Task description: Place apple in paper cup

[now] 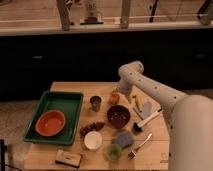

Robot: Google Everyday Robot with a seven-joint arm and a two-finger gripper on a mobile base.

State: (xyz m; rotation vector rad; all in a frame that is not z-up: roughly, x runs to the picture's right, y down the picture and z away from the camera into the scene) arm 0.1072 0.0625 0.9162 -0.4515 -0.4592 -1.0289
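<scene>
Wooden bench [100, 87] is seen crowded. The apple [114, 98] lies at its far middle, with the claw [121, 94] held just beside it, grip open. The paper cup [93, 140] is set well apart, nearer the camera.

"Cups on the table [159, 146]?"

"Three counted: one paper cup [93, 140], one dark cup [95, 103], one green cup [113, 152]."

"Bowls?"

"Two: one orange bowl [50, 122], one dark brown bowl [118, 116]."

"Fruit?"

"Three pieces: one apple [114, 98], one banana [138, 102], one bunch of grapes."

"Remainder?"

"One green tray [66, 102], one fork [140, 145], one sponge [123, 139], one brush [145, 121]. One gripper [120, 93], which was low at the far middle of the table, just beside the apple."
</scene>
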